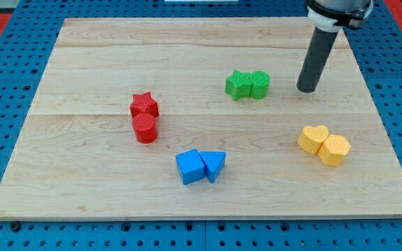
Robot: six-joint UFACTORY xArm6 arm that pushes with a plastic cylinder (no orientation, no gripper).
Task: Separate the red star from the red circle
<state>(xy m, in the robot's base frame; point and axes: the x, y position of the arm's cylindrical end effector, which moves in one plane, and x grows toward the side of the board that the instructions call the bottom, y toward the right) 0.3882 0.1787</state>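
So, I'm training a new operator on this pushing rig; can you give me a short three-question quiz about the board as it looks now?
1. True or false: the red star and the red circle are touching.
2. Which pair of blocks is nearest my tip? A) the blue pair B) the green pair C) the red pair
3. Fill in: the two yellow blocks sit near the view's ______ edge.

Key
1. True; the star sits right above the circle in the view.
2. B; the tip stands just to the view's right of the green pair, apart from it.
3. Right.
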